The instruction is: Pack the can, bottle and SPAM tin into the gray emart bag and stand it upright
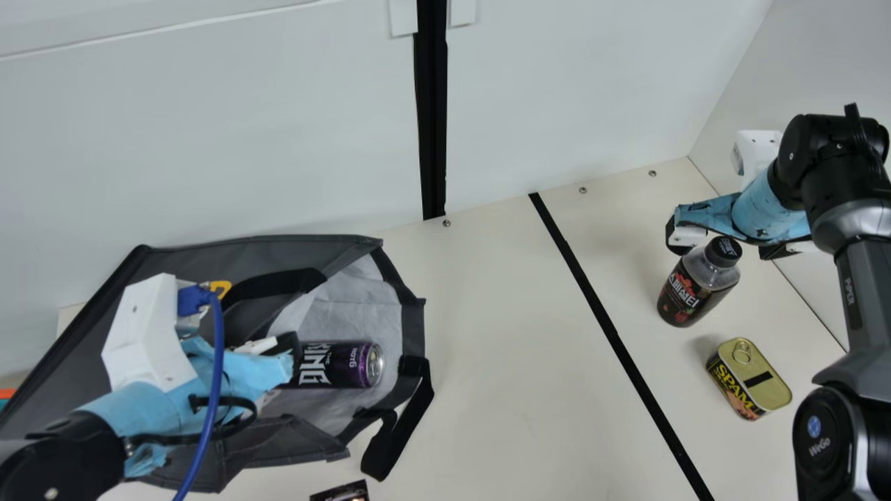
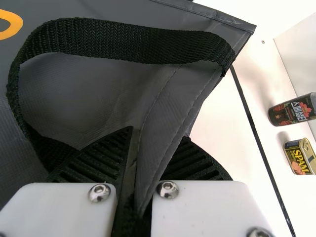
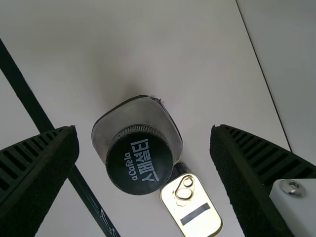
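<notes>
Main: can (image 1: 337, 365) inside bag (image 1: 412, 327); bottle (image 1: 686, 296), SPAM tin (image 1: 748, 376) right of bag | Left wrist: left pincer (image 2: 158, 133) pinching bag (steadying, presumably) | Right wrist: right pincer (image 3: 144, 129) wide astride bottle; bottle step, next likely grip, lift bagward

Pale walls (image 1: 578, 90) around a cream table (image 1: 515, 348)

In the main view, a black upright strip (image 1: 433, 111) splits the back wall. Small white tabs (image 1: 402, 17) (image 1: 462, 12) flank the strip near its top. Well to its left, a ledge (image 1: 160, 29) crosses the upper wall on a slight slant. Far to its right, the back wall meets a grayish side wall (image 1: 821, 62) at a corner.

The table's back edge passes the strip's foot, with one screw (image 1: 447, 223) just right of the foot and two more (image 1: 582, 190) (image 1: 652, 173) farther right. Also right of the strip, a black line (image 1: 598, 306) slants across the table, its near end farthest from the strip. Beyond that, a thin dark seam (image 1: 807, 299) borders the side wall. The light is even, with soft shadows on the table.
</notes>
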`<control>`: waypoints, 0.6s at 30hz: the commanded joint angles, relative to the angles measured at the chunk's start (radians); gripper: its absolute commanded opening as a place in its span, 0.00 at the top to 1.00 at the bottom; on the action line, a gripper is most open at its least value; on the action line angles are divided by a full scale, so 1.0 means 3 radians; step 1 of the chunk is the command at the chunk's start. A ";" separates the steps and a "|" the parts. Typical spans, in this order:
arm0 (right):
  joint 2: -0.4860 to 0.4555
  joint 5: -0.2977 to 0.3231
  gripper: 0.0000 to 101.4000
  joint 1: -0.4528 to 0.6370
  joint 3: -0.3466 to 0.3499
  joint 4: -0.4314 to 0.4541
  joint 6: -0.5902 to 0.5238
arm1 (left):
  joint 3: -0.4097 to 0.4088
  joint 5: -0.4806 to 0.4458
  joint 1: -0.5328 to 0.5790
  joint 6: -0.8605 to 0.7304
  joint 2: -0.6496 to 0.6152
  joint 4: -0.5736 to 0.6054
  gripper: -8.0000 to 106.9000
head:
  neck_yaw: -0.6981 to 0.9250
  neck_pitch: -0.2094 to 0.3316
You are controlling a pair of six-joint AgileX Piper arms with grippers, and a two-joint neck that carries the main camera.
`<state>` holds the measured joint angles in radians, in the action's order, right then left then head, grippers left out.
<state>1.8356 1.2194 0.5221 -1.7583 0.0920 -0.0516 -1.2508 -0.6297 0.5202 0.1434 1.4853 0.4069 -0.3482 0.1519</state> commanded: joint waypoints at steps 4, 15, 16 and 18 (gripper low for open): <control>0.0012 0.0002 0.19 0.0008 0.0013 -0.0006 0.0008 | 0.0000 0.0000 0.0000 0.0000 0.0000 0.0000 1.00 | -0.0003 0.0076; 0.0021 0.0002 0.92 0.0022 0.0049 -0.0032 0.0030 | 0.0000 0.0000 0.0000 0.0000 0.0000 0.0000 1.00 | -0.0003 0.0076; 0.0021 0.0002 0.99 0.0023 0.0051 -0.0034 0.0031 | 0.0000 0.0000 0.0000 0.0000 0.0000 0.0000 1.00 | -0.0003 0.0076; 0.0017 0.0002 1.00 0.0024 0.0054 -0.0040 0.0029 | 0.0000 0.0000 0.0000 0.0000 0.0000 0.0000 1.00 | -0.0003 0.0076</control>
<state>1.8406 1.2164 0.5291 -1.7435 0.0793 -0.0434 -1.2508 -0.6297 0.5202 0.1434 1.4853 0.4069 -0.3467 0.1519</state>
